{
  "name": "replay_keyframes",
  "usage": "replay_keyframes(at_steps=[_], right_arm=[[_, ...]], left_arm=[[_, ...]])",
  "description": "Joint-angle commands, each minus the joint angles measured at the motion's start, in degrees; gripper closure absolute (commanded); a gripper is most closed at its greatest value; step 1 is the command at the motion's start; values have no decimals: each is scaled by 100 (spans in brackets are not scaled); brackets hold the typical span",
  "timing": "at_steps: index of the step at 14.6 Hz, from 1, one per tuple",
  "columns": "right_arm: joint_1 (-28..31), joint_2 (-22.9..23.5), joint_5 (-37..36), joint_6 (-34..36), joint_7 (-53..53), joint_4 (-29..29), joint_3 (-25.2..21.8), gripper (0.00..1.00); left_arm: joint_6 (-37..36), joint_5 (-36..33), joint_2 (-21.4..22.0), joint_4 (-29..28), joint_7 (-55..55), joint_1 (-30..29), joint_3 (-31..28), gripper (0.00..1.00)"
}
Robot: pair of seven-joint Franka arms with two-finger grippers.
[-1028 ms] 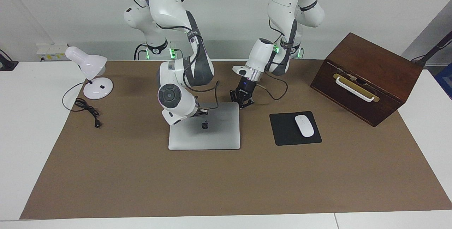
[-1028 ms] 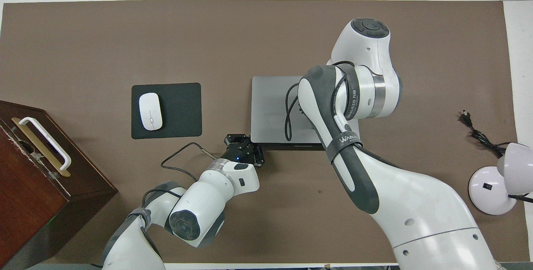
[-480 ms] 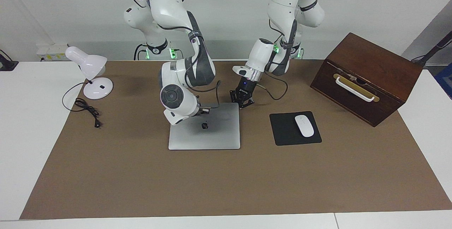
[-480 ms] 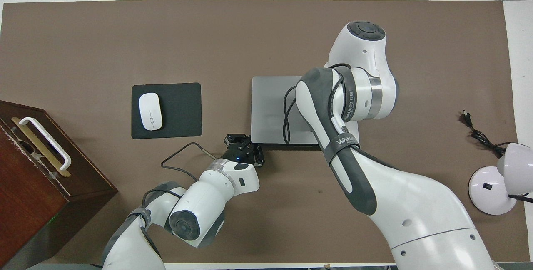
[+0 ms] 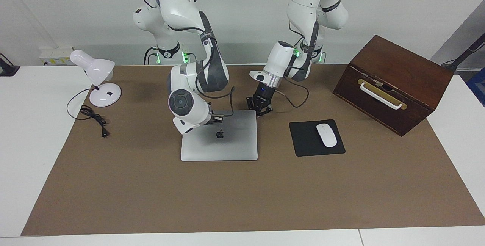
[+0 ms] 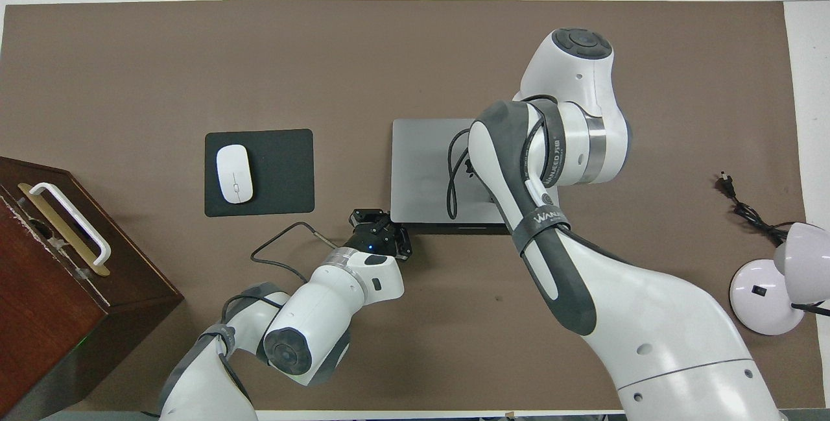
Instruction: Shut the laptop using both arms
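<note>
Silver-grey and flat, the laptop [image 5: 219, 137] lies lid down in the middle of your brown-covered tabletop [image 5: 242, 200], apple logo up. Your left end effector [image 5: 259, 110] sits low at the laptop's corner nearest the robots, toward the left arm's end, fingertips clenched on nothing. Your right end effector is hidden under its own wrist over the lid; it is clenched too. Beside the laptop you have the black mousepad [image 5: 307, 141] with the white mouse [image 5: 326, 135].
</note>
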State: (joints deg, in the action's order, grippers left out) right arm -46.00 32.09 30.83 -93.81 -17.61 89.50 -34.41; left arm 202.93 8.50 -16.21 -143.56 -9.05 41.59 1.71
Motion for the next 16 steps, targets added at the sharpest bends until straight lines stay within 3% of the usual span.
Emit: replay_keyframes(at_steps=[1,9,11,16], right_arm=[[82,-246,160,29,134,59,-83,100],[872,-1168,38,-321,433,6,-48,100],[1188,-1353,-277,-418,556,-72,48,100],[2338,-1889,-1612,-691,715,-389,1390,100]], left_arm=[[-227,64,-216,-445,-44,191,-48,100],[-219,55,-181,-427,44,86,-39,100],[-227,55,-128,-427,105,16,-30,100],[-271,55,118,-436,264,-11,-30,100]])
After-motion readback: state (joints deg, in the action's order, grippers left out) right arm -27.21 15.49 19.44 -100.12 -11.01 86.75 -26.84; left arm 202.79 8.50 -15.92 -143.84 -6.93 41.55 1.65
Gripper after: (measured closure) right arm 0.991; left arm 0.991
